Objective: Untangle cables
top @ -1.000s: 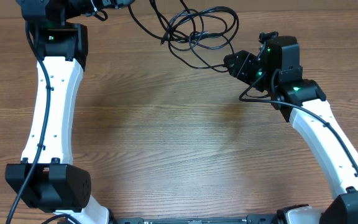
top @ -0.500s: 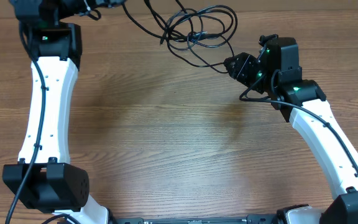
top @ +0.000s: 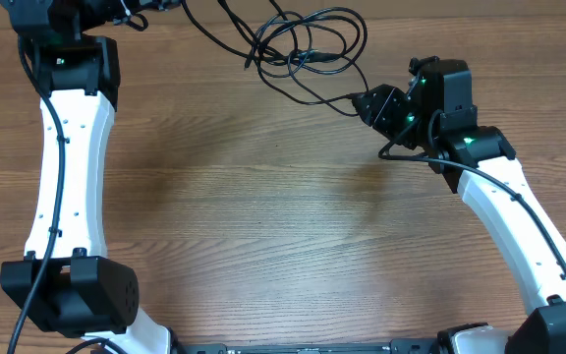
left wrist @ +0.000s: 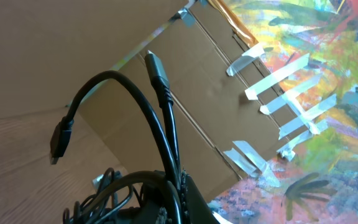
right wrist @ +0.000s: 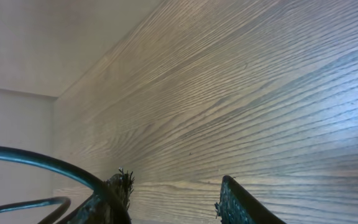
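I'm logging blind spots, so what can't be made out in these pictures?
Left wrist view: left gripper hidden behind the cables.
Overhead: cables' upper loops and left gripper cut by the top edge.
Right wrist view: the right gripper shows only fingertips; contact with the strand unclear.

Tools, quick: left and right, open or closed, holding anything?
Left tool: closed, holding the cables.
Right tool: open, nothing between its fingers; one cable strand passes beside one finger.
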Controlling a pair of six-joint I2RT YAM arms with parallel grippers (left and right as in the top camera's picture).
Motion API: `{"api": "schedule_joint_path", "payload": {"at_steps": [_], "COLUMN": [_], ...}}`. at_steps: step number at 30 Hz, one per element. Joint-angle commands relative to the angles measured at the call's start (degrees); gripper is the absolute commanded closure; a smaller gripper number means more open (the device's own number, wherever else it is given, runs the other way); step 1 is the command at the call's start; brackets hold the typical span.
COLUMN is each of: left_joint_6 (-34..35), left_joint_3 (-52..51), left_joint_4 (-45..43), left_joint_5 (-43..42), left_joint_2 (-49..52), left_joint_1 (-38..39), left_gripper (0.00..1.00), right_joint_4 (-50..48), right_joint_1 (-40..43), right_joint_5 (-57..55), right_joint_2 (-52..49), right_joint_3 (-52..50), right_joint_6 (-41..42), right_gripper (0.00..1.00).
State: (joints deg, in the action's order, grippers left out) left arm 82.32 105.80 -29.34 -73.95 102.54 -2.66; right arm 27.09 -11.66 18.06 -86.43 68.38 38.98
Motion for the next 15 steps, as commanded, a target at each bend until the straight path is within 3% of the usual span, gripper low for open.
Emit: {"api": "schedule_joint_path", "payload": {"at_steps": [1,15], "left_joint_6": [-1.36,-4.44], "left_joint_3": [0.85,0.85], "left_joint_4": [-0.87,-0.85], "left_joint_5": [3.45,5.99], "left_joint_2": [-1.57,-1.57], "left_joint_1": [-1.95,-2.99], "left_gripper": [0.96,0.96], "right_joint_4": [0.76,2.95], "right_joint_1": [0.48,0.48], "right_joint_5": [-0.07,2.64], "right_joint_2": [-0.46,-0.46], "right_joint_3": [0.24,0.24], "right_joint_6": [0.33,3.13], "right_gripper": [0.54,0.54]}}
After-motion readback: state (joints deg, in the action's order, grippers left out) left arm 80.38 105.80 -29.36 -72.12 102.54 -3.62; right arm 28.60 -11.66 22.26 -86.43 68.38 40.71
